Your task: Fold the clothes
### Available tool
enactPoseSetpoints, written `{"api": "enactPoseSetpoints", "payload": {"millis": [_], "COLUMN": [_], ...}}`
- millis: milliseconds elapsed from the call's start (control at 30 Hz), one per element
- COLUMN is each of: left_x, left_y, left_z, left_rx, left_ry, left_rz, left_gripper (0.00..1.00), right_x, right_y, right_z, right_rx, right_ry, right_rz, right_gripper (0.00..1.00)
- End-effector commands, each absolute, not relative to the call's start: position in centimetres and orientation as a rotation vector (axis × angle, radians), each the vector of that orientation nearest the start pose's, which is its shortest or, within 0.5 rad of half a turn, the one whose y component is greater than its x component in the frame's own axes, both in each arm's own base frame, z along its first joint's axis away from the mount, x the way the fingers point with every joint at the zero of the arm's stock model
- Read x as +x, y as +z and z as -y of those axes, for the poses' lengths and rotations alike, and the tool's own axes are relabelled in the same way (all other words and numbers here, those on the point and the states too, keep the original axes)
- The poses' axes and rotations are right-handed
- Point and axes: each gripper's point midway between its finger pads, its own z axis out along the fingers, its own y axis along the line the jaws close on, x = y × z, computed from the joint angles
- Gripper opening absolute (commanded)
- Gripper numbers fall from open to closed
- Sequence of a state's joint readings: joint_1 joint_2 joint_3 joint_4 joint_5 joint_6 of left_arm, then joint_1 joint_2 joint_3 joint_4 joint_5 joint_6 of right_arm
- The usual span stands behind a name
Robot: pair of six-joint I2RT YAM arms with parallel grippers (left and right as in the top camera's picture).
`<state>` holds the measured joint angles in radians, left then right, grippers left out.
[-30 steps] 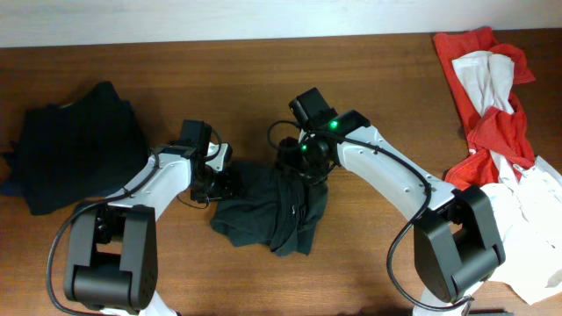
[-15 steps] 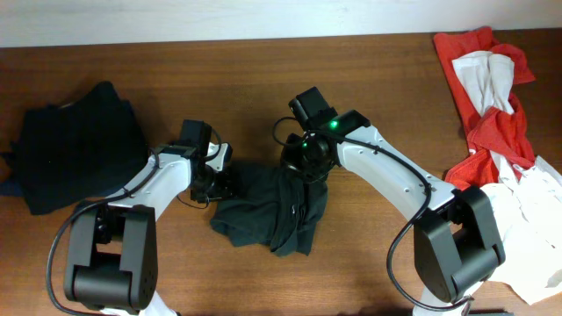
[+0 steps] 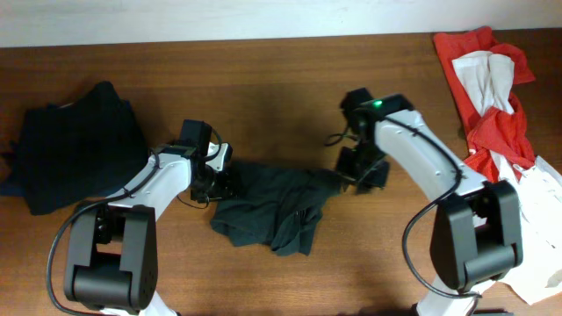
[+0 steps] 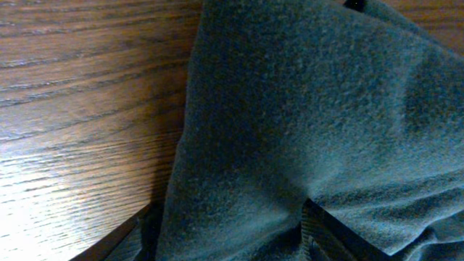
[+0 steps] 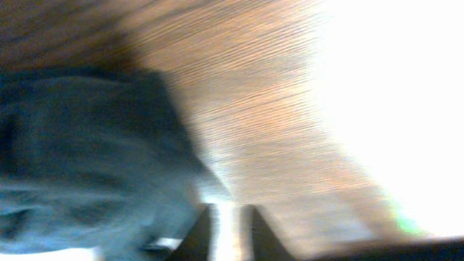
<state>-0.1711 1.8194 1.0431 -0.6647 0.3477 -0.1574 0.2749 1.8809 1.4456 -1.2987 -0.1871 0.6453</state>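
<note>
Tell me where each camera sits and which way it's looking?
Overhead: fixed above the table, looking straight down; left arm, right arm, grey garment between.
Left wrist: on the left arm, looking along its fingers at the grey garment, close up.
Right wrist: on the right arm, blurred, looking past its fingers at wood and that garment's edge.
Shared: all three show the grey garment.

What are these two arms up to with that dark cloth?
Two robot arms are handling a crumpled dark garment between them. The left gripper has its left edge between its fingers; the right gripper is at its right edge, grip unclear. It is not folded yet. Black clothes lie left, red and white ones right.
</note>
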Motion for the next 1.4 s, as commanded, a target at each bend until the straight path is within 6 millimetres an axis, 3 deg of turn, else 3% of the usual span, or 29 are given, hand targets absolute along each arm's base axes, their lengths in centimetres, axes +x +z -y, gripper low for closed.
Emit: {"api": "enactPoseSetpoints", "payload": {"millis": [0, 67, 133, 200, 267, 400, 500, 700, 900, 1167, 1200, 1267, 1367], "left_x": [31.2, 31.2, 31.2, 31.3, 31.2, 31.2, 31.2, 31.2, 31.2, 31.2, 31.2, 31.2, 31.2], "left_y": [0.3, 0.3, 0.3, 0.3, 0.3, 0.3, 0.3, 0.3, 0.3, 0.3, 0.3, 0.3, 0.3], "left_z": [11.3, 11.3, 11.3, 11.3, 11.3, 11.3, 11.3, 11.3, 11.3, 11.3, 11.3, 11.3, 11.3], "left_rx": [0.083, 0.083, 0.083, 0.083, 0.082, 0.082, 0.082, 0.082, 0.082, 0.082, 0.082, 0.082, 0.082], "left_ry": [-0.532, -0.532, -0.532, -0.532, -0.532, -0.532, -0.532, -0.532, -0.532, -0.532, -0.532, -0.532, -0.532], "left_rz": [-3.034, -3.034, -3.033, -3.032, -3.033, -3.033, -3.033, -3.033, -3.033, -3.034, -3.033, -3.034, -3.034], "left_gripper": [0.61, 0.61, 0.61, 0.61, 0.61, 0.61, 0.61, 0.61, 0.61, 0.61, 0.61, 0.61, 0.61], "right_x": [28.2, 27.1, 26.1, 25.1, 24.0, 22.7, 22.3, 23.2, 23.9, 22.7, 22.7, 22.7, 22.8], "right_y": [8.9, 9.2, 9.6, 9.9, 9.9, 9.5, 9.1, 8.7, 7.5, 5.4, 5.2, 5.0, 5.2], "right_z": [-9.3, -9.3, -10.8, -13.0, -15.2, -19.7, -23.4, -26.4, -26.6, -25.3, -25.2, -25.2, -24.8], "right_rx": [0.447, 0.38, 0.192, -0.024, -0.187, -0.397, -0.445, -0.243, -0.107, -0.013, -0.006, -0.006, 0.009], "right_ry": [0.078, 0.087, 0.187, 0.288, 0.279, 0.267, 0.272, 0.204, 0.168, 0.095, 0.094, 0.097, 0.091], "right_rz": [-3.331, -3.383, -3.431, -3.45, -3.445, -3.38, -3.292, -3.18, -3.164, -3.212, -3.212, -3.21, -3.214], "right_gripper": [0.39, 0.4, 0.42, 0.43, 0.44, 0.44, 0.45, 0.41, 0.45, 0.44, 0.4, 0.08, 0.04]}}
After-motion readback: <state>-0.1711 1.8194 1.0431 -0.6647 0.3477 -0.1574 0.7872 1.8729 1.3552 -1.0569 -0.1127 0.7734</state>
